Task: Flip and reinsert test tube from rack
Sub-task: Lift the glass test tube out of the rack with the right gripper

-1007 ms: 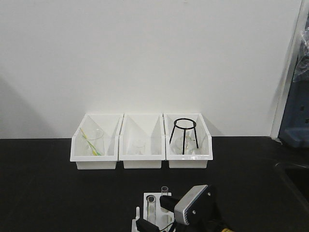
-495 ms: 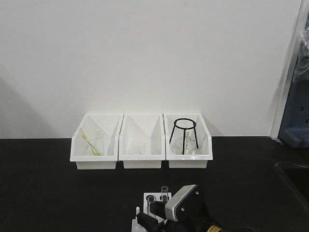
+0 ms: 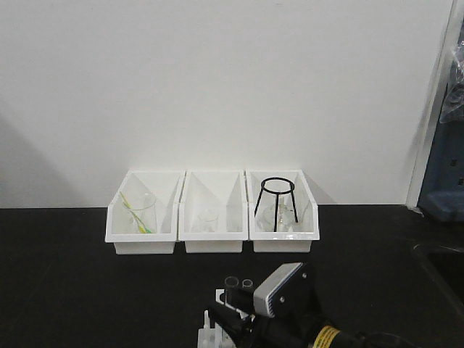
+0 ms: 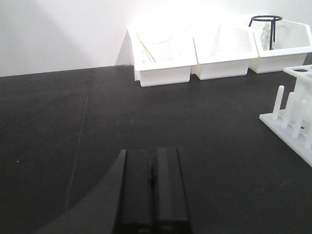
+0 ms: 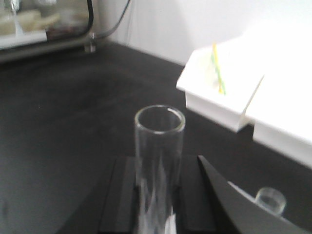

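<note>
The right gripper (image 5: 158,214) clamps the glass test tube (image 5: 159,146) upright over the rack (image 4: 287,130) near the worktop's front edge. The tube is probably light, slick and brittle: pinch gently mid-length. The left gripper (image 4: 153,190) is closed and empty.

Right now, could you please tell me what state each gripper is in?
Left gripper: closed, empty.
Right gripper: closed on a glass test tube.
</note>
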Motion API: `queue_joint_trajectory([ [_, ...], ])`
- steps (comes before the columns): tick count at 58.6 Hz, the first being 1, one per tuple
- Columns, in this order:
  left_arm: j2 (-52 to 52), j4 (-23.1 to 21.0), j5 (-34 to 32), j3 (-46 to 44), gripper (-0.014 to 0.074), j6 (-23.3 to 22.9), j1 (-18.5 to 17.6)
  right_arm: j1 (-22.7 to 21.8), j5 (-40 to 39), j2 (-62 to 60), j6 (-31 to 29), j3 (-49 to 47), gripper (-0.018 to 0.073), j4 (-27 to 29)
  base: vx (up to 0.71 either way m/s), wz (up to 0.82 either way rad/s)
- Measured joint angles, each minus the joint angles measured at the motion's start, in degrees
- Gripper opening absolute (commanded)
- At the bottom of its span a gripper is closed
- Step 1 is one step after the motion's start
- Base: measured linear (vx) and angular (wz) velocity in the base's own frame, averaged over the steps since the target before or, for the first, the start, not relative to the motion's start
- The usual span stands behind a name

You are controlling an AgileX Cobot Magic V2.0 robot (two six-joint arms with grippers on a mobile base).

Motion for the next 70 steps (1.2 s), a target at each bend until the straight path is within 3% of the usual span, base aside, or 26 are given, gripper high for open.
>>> queue_joint_trajectory([
  [13, 0.0, 0.0, 0.0, 0.0, -0.0006, 0.0, 0.0, 0.0, 13.19, -15.33, 5.98, -4.0, -0.0013, -0.19, 0.0, 0.0],
  [23, 0.0, 0.0, 0.0, 0.0, -0.0006, 0.0, 0.0, 0.0, 24.66, -23.59, 5.37, -8.11, -0.0013, -0.69, 0.0, 0.0],
  [29, 0.0, 0.0, 0.0, 0.0, -0.0006, 0.0, 0.0, 0.0, 29.61, -25.65, -3.55, -9.22, -0.001, -7.11, 0.0, 0.0],
  [31, 0.0, 0.0, 0.0, 0.0, -0.0006, 0.0, 0.0, 0.0, 31.24, -26.07, -10.5, -9.28, -0.001, -11.38, 0.0, 0.0],
  [32, 0.0, 0.0, 0.0, 0.0, -0.0006, 0.0, 0.0, 0.05, 34.86, -26.95, -29.54, -9.3, -0.0007, -26.75, 0.0, 0.0],
  [33, 0.0, 0.0, 0.0, 0.0, -0.0006, 0.0, 0.0, 0.05, 35.45, -27.03, -33.06, -9.3, -0.0007, -30.03, 0.0, 0.0],
  [37, 0.0, 0.0, 0.0, 0.0, -0.0006, 0.0, 0.0, 0.11, 39.26, -27.1, -40.79, -9.3, -0.0006, -38.25, 0.0, 0.0],
  [42, 0.0, 0.0, 0.0, 0.0, -0.0006, 0.0, 0.0, 0.11, 42.66, -27.1, -42.51, -9.3, -0.0004, -41.84, 0.0, 0.0],
  [49, 0.0, 0.0, 0.0, 0.0, -0.0006, 0.0, 0.0, 0.11, 44.61, -27.12, -36.25, -9.5, -0.0003, -38.84, 0.0, 0.0],
  [61, 0.0, 0.0, 0.0, 0.0, -0.0006, 0.0, 0.0, 0.01, 44.2, -27.12, 1.6, -12.34, -0.0003, -13.44, 0.0, 0.0],
  [70, 0.0, 0.0, 0.0, 0.0, -0.0006, 0.0, 0.0, 0.01, 35.81, -25.35, 17.03, -12.48, -0.0003, -5.36, 0.0, 0.0],
])
